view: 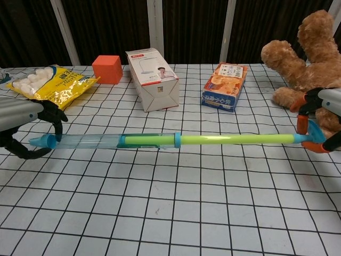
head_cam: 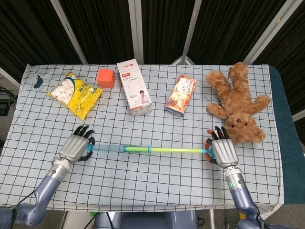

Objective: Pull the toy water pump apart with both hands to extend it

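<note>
The toy water pump (head_cam: 147,150) (view: 160,141) stretches across the near half of the table, a clear blue-tipped barrel on the left and a green rod on the right, held just above the cloth. My left hand (head_cam: 76,147) (view: 24,120) grips the blue nozzle end of the barrel. My right hand (head_cam: 222,151) (view: 326,112) grips the blue handle (view: 311,140) at the rod's far end. The green rod is drawn far out of the barrel.
Along the far half stand a yellow marshmallow bag (head_cam: 75,94), an orange cube (head_cam: 106,78), a white box (head_cam: 134,87) and an orange snack carton (head_cam: 181,95). A brown teddy bear (head_cam: 236,104) lies close to my right hand. The checkered tablecloth (head_cam: 157,186) covers the table.
</note>
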`<control>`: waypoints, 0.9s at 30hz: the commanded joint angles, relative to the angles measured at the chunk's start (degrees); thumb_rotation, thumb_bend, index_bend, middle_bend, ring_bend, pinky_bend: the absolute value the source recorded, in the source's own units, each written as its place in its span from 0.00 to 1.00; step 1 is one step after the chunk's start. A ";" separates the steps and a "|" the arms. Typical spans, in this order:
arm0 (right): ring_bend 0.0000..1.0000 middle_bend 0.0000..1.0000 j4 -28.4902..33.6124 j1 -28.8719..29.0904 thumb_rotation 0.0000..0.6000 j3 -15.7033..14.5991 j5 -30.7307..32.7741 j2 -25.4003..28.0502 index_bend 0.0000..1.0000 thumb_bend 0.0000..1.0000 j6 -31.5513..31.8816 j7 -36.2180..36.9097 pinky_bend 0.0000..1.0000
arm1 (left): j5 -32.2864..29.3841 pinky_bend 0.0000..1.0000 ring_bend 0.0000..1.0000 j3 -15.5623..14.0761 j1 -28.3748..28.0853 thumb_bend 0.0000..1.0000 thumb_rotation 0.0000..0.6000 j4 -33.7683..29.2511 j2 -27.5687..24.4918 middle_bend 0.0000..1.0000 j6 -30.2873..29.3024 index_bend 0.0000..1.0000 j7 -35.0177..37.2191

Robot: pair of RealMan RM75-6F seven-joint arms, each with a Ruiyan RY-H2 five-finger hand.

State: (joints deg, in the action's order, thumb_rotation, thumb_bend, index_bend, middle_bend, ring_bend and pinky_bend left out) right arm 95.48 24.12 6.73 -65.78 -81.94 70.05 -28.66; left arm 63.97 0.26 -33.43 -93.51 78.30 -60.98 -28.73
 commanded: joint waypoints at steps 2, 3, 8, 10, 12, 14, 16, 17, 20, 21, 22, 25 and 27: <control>0.00 0.22 0.62 -0.35 1.00 0.21 0.48 0.75 0.66 0.41 0.60 -0.42 0.00 | 0.99 0.00 0.00 0.35 0.06 0.60 1.00 -0.80 -1.65 0.14 -0.04 0.48 0.70; 0.00 0.22 0.73 -0.44 1.00 0.24 0.53 0.91 0.66 0.41 0.75 -0.44 0.00 | 1.13 0.00 0.00 0.40 0.07 0.60 1.00 -0.99 -2.00 0.14 -0.05 0.48 0.74; 0.00 0.22 1.32 -0.93 1.00 0.48 1.32 1.85 0.66 0.41 1.37 -0.55 0.00 | 0.91 0.00 0.00 0.45 0.30 0.60 1.00 -1.31 -3.34 0.14 0.30 0.48 0.95; 0.00 0.22 1.56 -1.12 1.00 0.65 1.58 2.25 0.66 0.41 1.74 -0.61 0.00 | 0.76 0.00 0.00 0.39 0.44 0.60 1.00 -1.06 -3.54 0.14 0.47 0.48 1.02; 0.00 0.22 1.72 -1.24 1.00 0.75 1.72 2.53 0.66 0.41 1.95 -0.63 0.00 | 0.64 0.00 0.00 0.40 0.49 0.60 1.00 -0.87 -3.61 0.14 0.61 0.48 1.05; 0.00 0.22 1.82 -1.34 1.00 0.85 1.76 2.81 0.66 0.41 2.23 -0.71 0.00 | 0.63 0.00 0.00 0.46 0.55 0.60 1.00 -0.77 -3.66 0.14 0.63 0.48 1.14; 0.00 0.22 1.94 -1.45 1.00 0.95 1.86 3.10 0.66 0.41 2.41 -0.69 0.00 | 0.86 0.00 0.00 0.51 0.56 0.60 1.00 -0.75 -3.80 0.14 0.61 0.48 1.13; 0.00 0.22 1.96 -1.49 1.00 1.05 1.96 3.26 0.66 0.41 2.49 -0.65 0.00 | 1.03 0.00 0.00 0.54 0.54 0.60 1.00 -0.77 -3.91 0.14 0.60 0.48 1.11; 0.00 0.22 1.91 -1.55 1.00 1.24 2.39 3.53 0.66 0.41 2.52 -0.60 0.00 | 1.16 0.00 0.00 0.70 0.52 0.60 1.00 -0.98 -4.31 0.14 0.71 0.48 1.19; 0.00 0.22 1.87 -1.59 1.00 1.28 2.53 3.58 0.66 0.41 2.55 -0.64 0.00 | 1.21 0.00 0.00 0.74 0.52 0.60 1.00 -1.02 -4.41 0.14 0.71 0.48 1.19; 0.00 0.22 1.82 -1.60 1.00 1.31 2.64 3.61 0.66 0.41 2.58 -0.69 0.00 | 1.25 0.00 0.00 0.79 0.53 0.60 1.00 -1.06 -4.50 0.14 0.72 0.48 1.21; 0.00 0.22 1.75 -1.61 1.00 1.50 3.03 3.66 0.66 0.41 2.65 -0.76 0.00 | 1.32 0.00 0.00 0.82 0.53 0.60 1.00 -1.11 -4.74 0.14 0.90 0.48 1.22; 0.00 0.22 1.63 -1.60 1.00 1.55 3.15 3.69 0.66 0.41 2.75 -0.94 0.00 | 1.39 0.00 0.00 0.78 0.52 0.60 1.00 -1.08 -4.81 0.14 1.04 0.48 1.14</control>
State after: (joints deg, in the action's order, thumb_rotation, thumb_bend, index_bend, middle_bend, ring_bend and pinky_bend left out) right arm 97.14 22.53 8.26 -62.66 -78.27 72.76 -29.57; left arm 65.36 1.04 -32.91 -94.60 73.50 -59.93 -27.58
